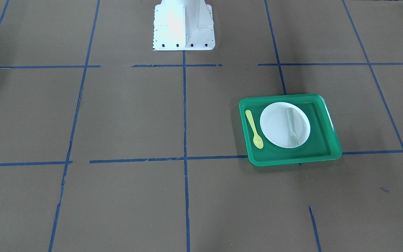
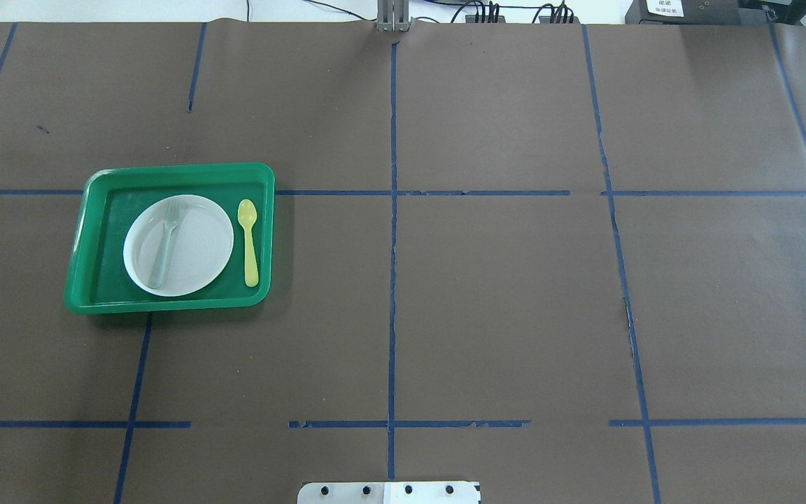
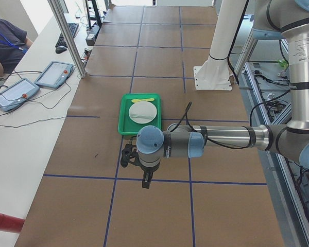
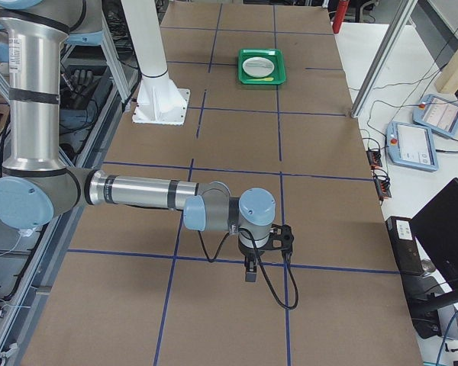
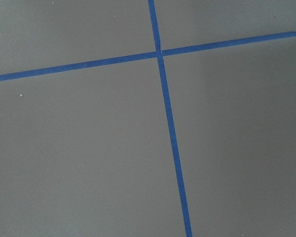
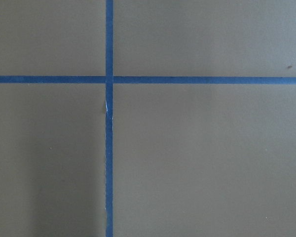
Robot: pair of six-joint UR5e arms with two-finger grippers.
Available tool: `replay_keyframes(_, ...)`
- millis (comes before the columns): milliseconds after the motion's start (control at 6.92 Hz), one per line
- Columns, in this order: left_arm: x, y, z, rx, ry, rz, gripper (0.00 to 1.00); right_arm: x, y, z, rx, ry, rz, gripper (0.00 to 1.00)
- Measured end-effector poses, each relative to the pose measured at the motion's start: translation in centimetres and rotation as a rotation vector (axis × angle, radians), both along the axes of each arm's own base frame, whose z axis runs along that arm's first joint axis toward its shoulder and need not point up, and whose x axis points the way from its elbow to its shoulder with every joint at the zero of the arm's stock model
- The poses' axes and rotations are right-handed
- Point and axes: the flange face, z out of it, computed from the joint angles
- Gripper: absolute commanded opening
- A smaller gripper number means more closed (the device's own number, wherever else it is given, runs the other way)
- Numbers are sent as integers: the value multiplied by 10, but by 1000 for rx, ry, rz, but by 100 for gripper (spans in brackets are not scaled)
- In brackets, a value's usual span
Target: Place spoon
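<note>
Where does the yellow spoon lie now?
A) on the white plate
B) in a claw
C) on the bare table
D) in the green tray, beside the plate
D: the spoon lies on the floor of the tray, next to the plate; only the fork is on the plate.

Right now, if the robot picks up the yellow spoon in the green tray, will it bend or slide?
The spoon looks like thin plastic, so it is probably light and fairly stiff. It lies flat on the smooth tray floor, so a nudge may make it skid. Its slim handle offers little to grip, so it could twist.
</note>
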Motion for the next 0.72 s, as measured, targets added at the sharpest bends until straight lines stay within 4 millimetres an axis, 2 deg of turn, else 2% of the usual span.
replay_keyframes(722, -1, -5, -4, 9, -1, -2, 100, 0, 0, 0, 0, 0, 0, 100)
